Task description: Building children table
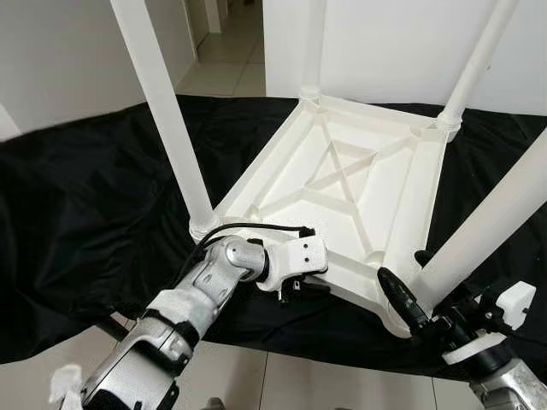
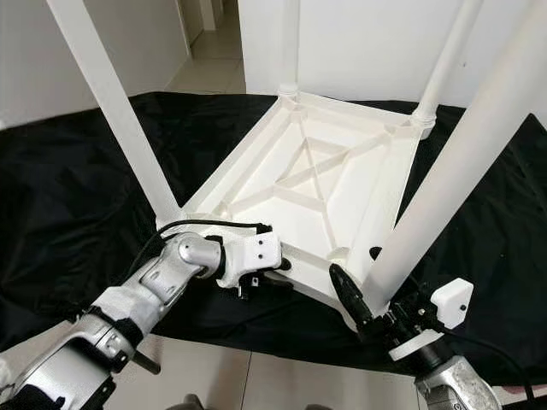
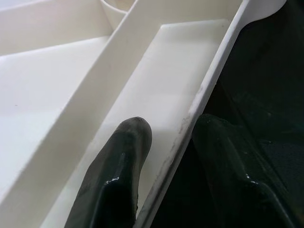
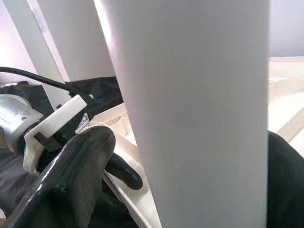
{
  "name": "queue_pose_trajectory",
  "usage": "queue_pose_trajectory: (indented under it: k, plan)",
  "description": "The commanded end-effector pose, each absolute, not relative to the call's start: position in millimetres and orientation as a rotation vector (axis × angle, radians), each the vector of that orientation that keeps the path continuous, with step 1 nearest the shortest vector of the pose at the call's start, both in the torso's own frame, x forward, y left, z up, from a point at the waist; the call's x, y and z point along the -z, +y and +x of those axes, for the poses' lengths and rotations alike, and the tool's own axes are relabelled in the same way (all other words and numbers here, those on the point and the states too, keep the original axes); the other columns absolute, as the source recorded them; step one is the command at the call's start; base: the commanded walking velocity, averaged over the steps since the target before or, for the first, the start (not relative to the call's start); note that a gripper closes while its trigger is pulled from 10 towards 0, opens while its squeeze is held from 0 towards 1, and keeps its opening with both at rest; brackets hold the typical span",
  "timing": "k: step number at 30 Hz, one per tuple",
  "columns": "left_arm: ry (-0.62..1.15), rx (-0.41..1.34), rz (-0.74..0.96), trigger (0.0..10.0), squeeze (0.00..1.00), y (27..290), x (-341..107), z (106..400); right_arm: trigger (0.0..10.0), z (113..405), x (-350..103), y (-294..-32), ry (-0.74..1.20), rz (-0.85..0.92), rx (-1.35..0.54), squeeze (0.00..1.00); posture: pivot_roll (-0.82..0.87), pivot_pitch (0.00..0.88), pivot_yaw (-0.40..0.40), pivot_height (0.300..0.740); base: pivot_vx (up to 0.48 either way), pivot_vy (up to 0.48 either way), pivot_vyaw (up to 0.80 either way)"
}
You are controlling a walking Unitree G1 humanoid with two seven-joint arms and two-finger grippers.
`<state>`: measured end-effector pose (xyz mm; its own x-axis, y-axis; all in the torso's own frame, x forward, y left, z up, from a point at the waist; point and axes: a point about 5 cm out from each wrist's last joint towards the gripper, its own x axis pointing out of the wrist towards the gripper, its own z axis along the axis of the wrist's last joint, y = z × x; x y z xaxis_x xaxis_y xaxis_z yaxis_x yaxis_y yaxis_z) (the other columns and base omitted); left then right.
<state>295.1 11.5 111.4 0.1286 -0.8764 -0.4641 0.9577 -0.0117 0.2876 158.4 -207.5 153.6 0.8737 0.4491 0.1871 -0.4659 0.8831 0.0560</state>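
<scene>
A: Status? Where's the kids' table (image 1: 359, 184)?

B: Upside down on the black cloth (image 1: 94, 196), which lies on a work table, all four legs up. Left end effector (image 3: 164, 156) is on the near rim, one finger inside, one outside, so it's straddling the rim wall. Right end effector (image 2: 376, 312) has its fingers either side of the near-right leg (image 2: 453, 171), low down by the socket, clamped on it afaict.

A: What could go wrong?

B: Imo the leg. If it isn't fully seated, a sideways push from the right arm could lever it out or crack the socket. Left grip would be thin too; the rim's a narrow plastic lip, it could slip off and the tabletop would skid on the cloth.

A: Anything in the way?

B: The near-left leg (image 1: 167, 115) stands right beside the left arm, and its cable (image 1: 248, 227) loops near that leg's base, so it could snag. Otherwise wall and a doorway (image 1: 224, 43) behind, tiled floor (image 1: 256, 376) at the near edge.
</scene>
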Motion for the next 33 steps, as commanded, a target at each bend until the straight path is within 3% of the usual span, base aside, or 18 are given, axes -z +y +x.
queue_pose_trajectory:
  k: [1, 8, 10, 12, 13, 24, 33]
  plan:
    - [0.057, 1.039, 0.624, 10.0, 0.00, 18, -118, 319, 10.0, 157, -157, -206, -0.179, 0.109, -0.489, 0.00, -0.05, 0.031, 0.077, 0.740, 0.000, 0.000, 0.00]
    - [0.124, 1.043, 0.697, 10.0, 0.00, 17, -108, 322, 10.0, 158, -158, -207, -0.183, 0.109, -0.485, 0.00, -0.05, 0.031, 0.078, 0.740, 0.000, 0.000, 0.00]
    - [0.233, 1.045, 0.677, 4.4, 0.00, 21, -98, 321, 10.0, 157, -159, -208, -0.182, 0.103, -0.479, 0.00, -0.06, 0.031, 0.082, 0.740, 0.000, 0.000, 0.00]
    - [0.245, 1.043, 0.674, 4.4, 0.00, 21, -97, 322, 10.0, 157, -159, -209, -0.181, 0.101, -0.477, 0.00, -0.06, 0.031, 0.082, 0.740, 0.000, 0.000, 0.00]
    - [0.248, 1.049, 0.674, 0.0, 0.00, 22, -96, 322, 10.0, 157, -159, -209, -0.182, 0.101, -0.477, 0.00, -0.06, 0.033, 0.085, 0.740, 0.000, 0.000, 0.00]
    - [0.273, 1.067, 0.687, 0.0, 0.00, 33, -93, 321, 10.0, 155, -158, -209, -0.177, 0.102, -0.469, 0.00, -0.06, 0.042, 0.083, 0.740, 0.000, 0.000, 0.00]
    - [0.288, 0.952, 0.675, 0.0, 0.00, 57, -100, 328, 10.0, 157, -156, -211, -0.164, 0.085, -0.462, 0.00, -0.06, 0.043, 0.082, 0.740, 0.000, 0.000, 0.00]
